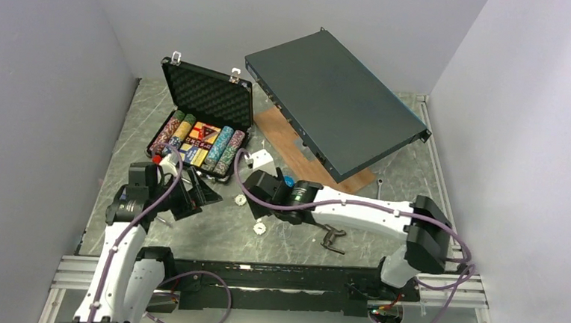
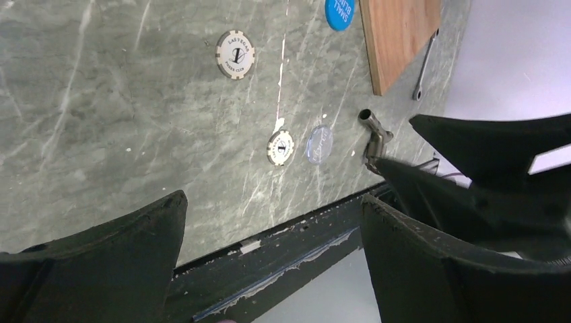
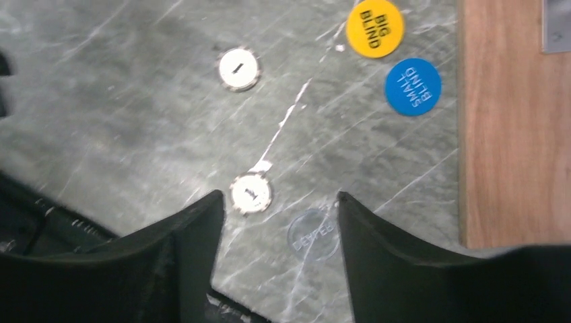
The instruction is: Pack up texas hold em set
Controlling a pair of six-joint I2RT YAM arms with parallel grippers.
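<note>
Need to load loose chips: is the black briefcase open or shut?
Open: the black briefcase lid stands raised, foam lining and chip rows exposed.

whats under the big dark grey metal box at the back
A wooden board lies under the dark grey metal box, with its near-left strip poking out. The box hides how far the board runs beneath it, and whether anything else lies there.

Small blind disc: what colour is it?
Small blind disc is blue with white lettering; clearest in right wrist view.
</note>
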